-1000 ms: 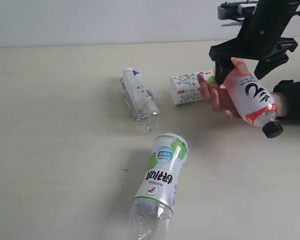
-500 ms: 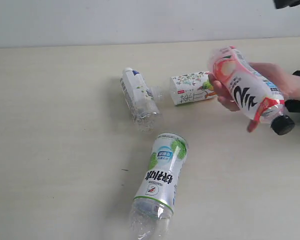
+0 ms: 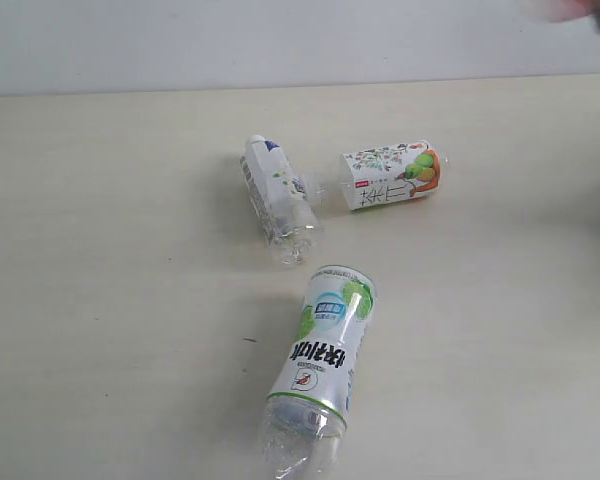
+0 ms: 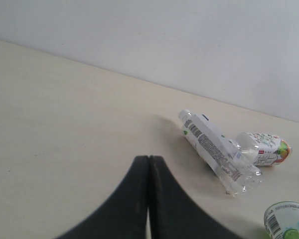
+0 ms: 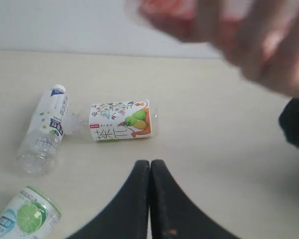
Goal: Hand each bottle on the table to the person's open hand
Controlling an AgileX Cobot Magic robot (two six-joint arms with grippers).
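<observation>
Three bottles lie on the table (image 3: 110,300). The white-blue label bottle (image 3: 275,200) and the floral fruit label bottle (image 3: 390,176) lie close together at the middle. The lime label bottle (image 3: 323,355) lies nearer the front. Neither gripper shows in the exterior view. My left gripper (image 4: 149,158) is shut and empty above bare table, short of the white-blue bottle (image 4: 217,149). My right gripper (image 5: 150,162) is shut and empty, high above the table. A blurred person's hand (image 5: 259,45) holds something pink-red (image 5: 164,10), likely the pink-label bottle.
A pale wall (image 3: 280,40) runs behind the table's far edge. The person's dark sleeve (image 5: 295,124) shows in the right wrist view. A pink blur (image 3: 572,8) sits at the exterior view's upper right corner.
The right gripper released the pink-label bottle into the hand and left the exterior view. The hand then carried the bottle up and almost out of that view. The other three bottles have not moved.
</observation>
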